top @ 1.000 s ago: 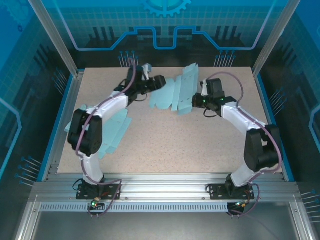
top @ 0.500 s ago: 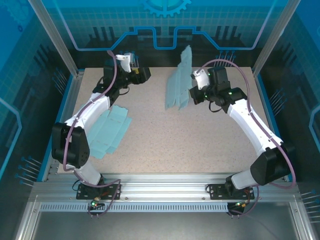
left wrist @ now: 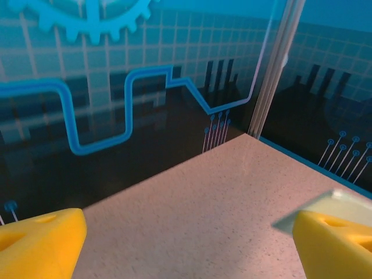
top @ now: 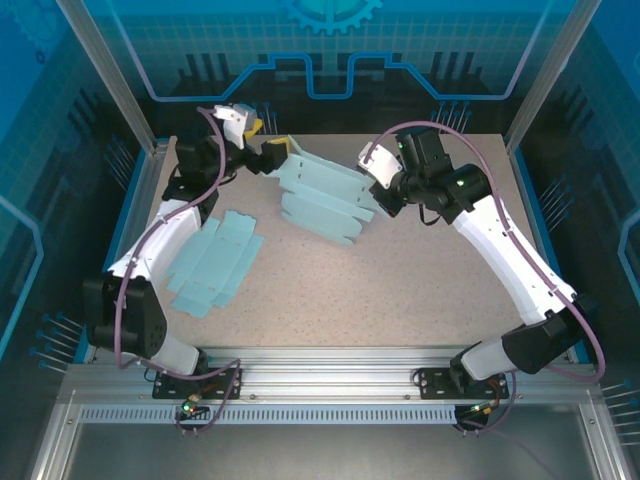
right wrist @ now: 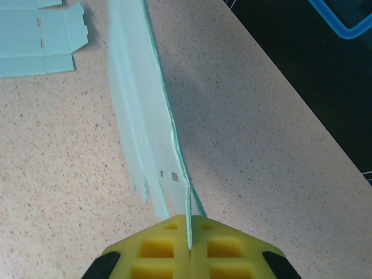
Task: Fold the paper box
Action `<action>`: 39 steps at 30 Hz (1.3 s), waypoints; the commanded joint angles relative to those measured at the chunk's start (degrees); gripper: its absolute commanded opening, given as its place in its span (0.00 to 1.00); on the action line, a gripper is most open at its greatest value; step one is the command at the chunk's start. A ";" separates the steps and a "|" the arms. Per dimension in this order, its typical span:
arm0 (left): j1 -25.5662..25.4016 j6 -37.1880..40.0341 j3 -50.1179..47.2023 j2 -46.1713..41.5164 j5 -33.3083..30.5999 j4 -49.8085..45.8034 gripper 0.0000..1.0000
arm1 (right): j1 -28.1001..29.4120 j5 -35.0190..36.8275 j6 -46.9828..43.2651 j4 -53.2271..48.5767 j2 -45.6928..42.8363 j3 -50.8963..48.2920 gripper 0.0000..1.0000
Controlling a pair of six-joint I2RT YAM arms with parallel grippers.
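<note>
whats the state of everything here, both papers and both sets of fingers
held paper sheet: pinched at one edge, lifted off the table, partly creased
spare paper sheet: flat on the table, unfolded
left fingers: open, at the held paper sheet's far end
right fingers: shut on the held paper sheet
</note>
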 commanded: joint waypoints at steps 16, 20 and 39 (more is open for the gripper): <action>0.76 38.89 13.85 -6.16 26.61 -38.69 0.83 | 1.00 3.11 -4.55 -4.22 3.20 7.38 0.00; -4.28 42.76 12.83 -7.28 20.97 -43.54 0.79 | 1.00 2.00 -4.65 -5.00 4.50 8.71 0.00; -23.32 28.65 7.12 -5.96 -12.94 -42.54 0.72 | 0.65 5.18 -1.06 -4.83 6.80 9.47 0.00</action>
